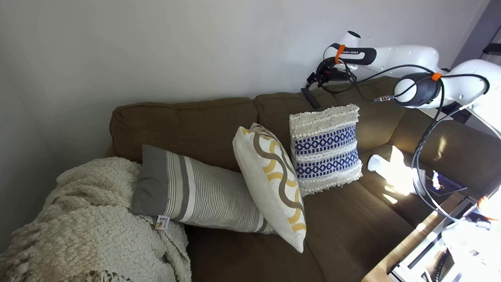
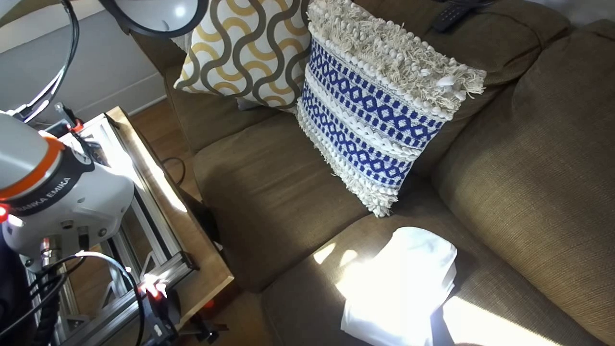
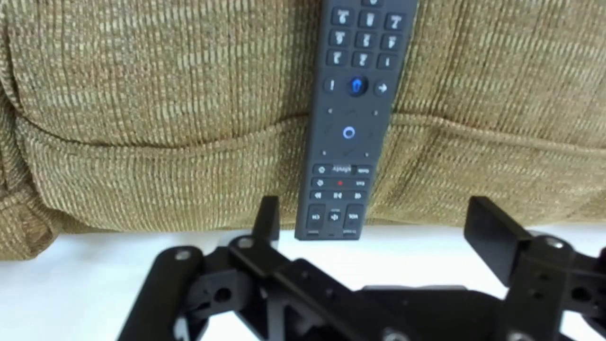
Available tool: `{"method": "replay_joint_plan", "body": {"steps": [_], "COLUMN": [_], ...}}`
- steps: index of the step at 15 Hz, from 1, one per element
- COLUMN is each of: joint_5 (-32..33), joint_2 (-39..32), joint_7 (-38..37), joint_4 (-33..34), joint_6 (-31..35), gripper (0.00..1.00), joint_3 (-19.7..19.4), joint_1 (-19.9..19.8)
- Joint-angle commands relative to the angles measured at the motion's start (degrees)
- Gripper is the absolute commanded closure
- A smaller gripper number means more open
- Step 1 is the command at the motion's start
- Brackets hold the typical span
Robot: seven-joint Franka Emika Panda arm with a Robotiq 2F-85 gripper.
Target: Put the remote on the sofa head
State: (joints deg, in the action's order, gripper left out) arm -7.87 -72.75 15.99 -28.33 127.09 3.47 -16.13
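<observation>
Remote loose on sofa head – gripper wide.

Remote w/ nos. 1–9, CH, VOL, xfinity, robot arm w/ RANKA EMIKA, pillow tag illeg.

Hard glare bleaches the white bundle, while the wall lies dimly lit.

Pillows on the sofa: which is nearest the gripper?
The fringed blue-patterned pillow, just below the gripper and remote; the wavy-patterned pillow and grey striped pillow sit farther off.
</observation>
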Motion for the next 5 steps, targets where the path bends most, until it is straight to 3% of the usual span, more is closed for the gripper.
{"method": "replay_joint_plan", "body": {"steps": [1,2,5], "joint_5": [0.16,-0.18,0.3], "joint_2": [-1.39,2.7,2.16], "joint_7": [-1.44,1.02,0.76], "joint_4": [7.98,2.56,3.78], "joint_6": [-4.58,-4.32,-3.17], "gripper": [0.0,0.0,0.0], "joint_3": [0.74,1.71,1.42], "joint_1": [0.55,0.58,1.01]}}
